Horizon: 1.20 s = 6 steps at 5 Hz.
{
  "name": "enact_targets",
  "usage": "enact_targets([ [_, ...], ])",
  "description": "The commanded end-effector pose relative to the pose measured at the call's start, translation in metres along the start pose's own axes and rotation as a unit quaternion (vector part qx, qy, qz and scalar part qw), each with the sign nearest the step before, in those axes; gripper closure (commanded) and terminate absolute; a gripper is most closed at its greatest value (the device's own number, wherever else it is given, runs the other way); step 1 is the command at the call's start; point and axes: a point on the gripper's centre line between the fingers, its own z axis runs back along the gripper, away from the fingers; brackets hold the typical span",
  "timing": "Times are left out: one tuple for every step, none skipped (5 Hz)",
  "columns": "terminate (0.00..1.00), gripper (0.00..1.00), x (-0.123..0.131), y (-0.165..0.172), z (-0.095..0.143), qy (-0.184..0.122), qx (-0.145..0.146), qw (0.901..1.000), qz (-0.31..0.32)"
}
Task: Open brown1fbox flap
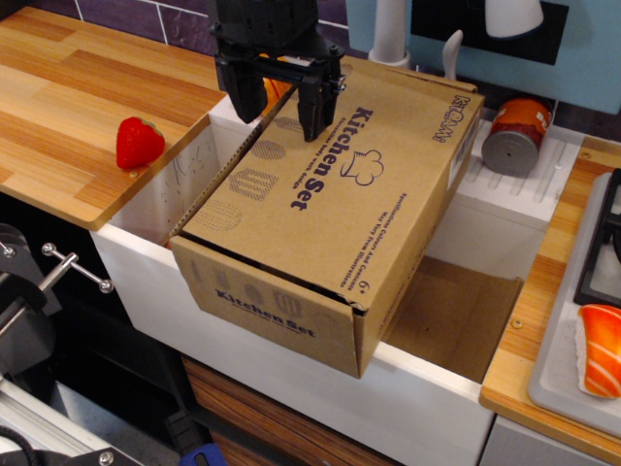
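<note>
Observation.image: black gripper (278,105), fingers spread, over corrugated brown1fbox's (320,214) flat rectangular flap (340,184).

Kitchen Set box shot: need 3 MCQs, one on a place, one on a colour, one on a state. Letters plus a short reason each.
1. Where does the strawberry lie?
A. On the wooden counter left of the sink
B. On top of the box
C. On the tray beside the sushi

2. What colour is the lettering on the flap?
A. Red
B. Dark purple
C. Green

3. How do the gripper jaws stand?
A. Shut on the strawberry
B. Shut flat together
C. Apart, over the flap's far left edge

Answers:
1 A: the strawberry sits on the wood surface, apart from the brown1fbox, which rests across the white sink.
2 B: "Kitchen Set" and the chef-hat logo are printed in dark purple.
3 C: a clear gap shows between the two fingers, with nothing held; the flap lies flat, only a thin gap at its near end.
</note>
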Motion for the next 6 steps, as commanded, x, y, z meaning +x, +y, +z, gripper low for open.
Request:
enact_targets([
  [0.0,0.0,0.009,0.006,0.01,-0.034,-0.013,0.9993,-0.007],
  [0.0,0.0,0.004,-0.004,0.01,-0.056,-0.028,0.998,0.005],
  [0.0,0.0,0.004,-0.007,0.01,-0.054,-0.058,0.9967,0.015],
  [0.0,0.0,0.004,-0.014,0.015,-0.057,-0.074,0.9953,0.025],
  [0.0,0.0,0.003,-0.024,0.024,-0.051,-0.09,0.994,0.037],
  [0.0,0.0,0.0,-0.036,0.037,-0.047,-0.095,0.9936,0.037],
])
